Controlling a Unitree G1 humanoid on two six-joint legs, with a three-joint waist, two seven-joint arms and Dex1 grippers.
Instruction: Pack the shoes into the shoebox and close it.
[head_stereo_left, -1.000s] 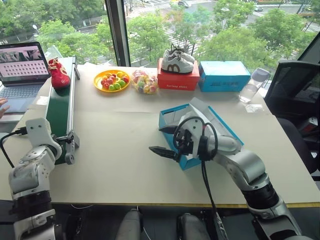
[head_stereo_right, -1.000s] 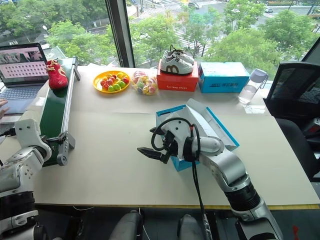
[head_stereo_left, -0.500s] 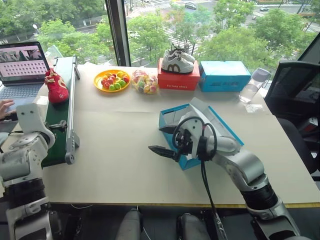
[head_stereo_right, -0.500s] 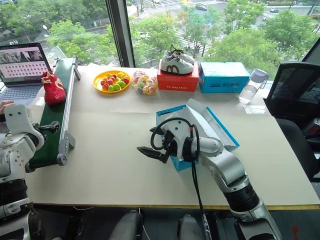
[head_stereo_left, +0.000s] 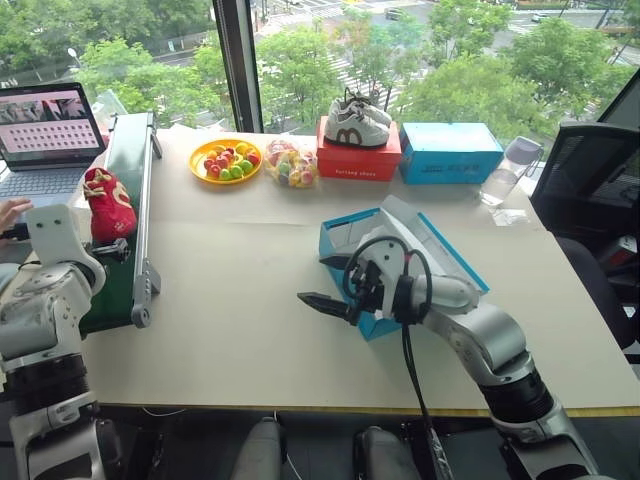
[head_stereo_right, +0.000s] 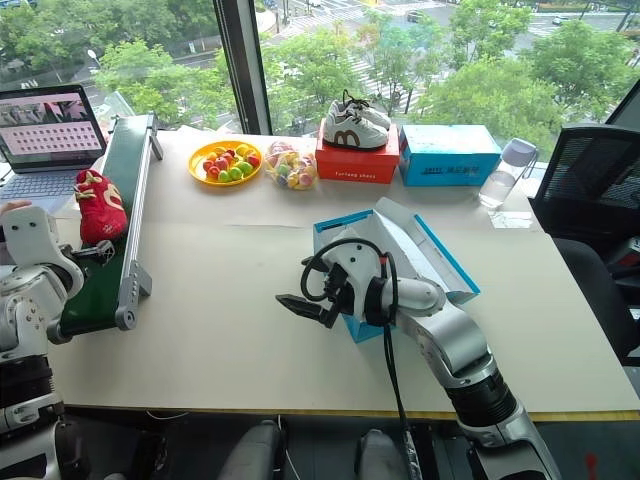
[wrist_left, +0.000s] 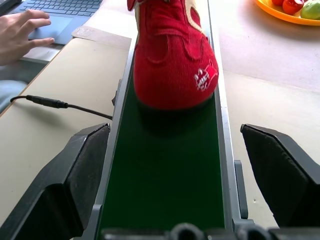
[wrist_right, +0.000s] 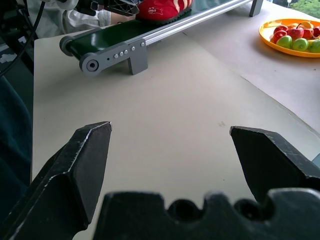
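One red shoe (head_stereo_left: 105, 203) with cream markings lies on the green conveyor belt (head_stereo_left: 125, 160) at the table's left side. My left gripper (wrist_left: 175, 131) is open at the belt's near end, one finger on each side of the belt, and the shoe (wrist_left: 172, 55) lies just ahead of them, untouched. The blue shoebox (head_stereo_left: 332, 243) stands open in the middle right of the table, its white-lined lid (head_stereo_left: 425, 238) leaning away to the right. My right gripper (head_stereo_left: 320, 302) hovers open and empty over the bare table, just left of the shoebox.
A laptop (head_stereo_left: 45, 140) and a person's hand (head_stereo_left: 12, 212) are at the far left. Along the back stand a yellow fruit plate (head_stereo_left: 225, 160), a sweets bag (head_stereo_left: 290, 163), a red box (head_stereo_left: 358, 162) carrying white sneakers, another blue box (head_stereo_left: 450, 152) and a clear cup (head_stereo_left: 505, 170).
The red shoe has travelled down the belt toward my left gripper. My left arm has risen a little at the belt's end. The right arm has not moved.
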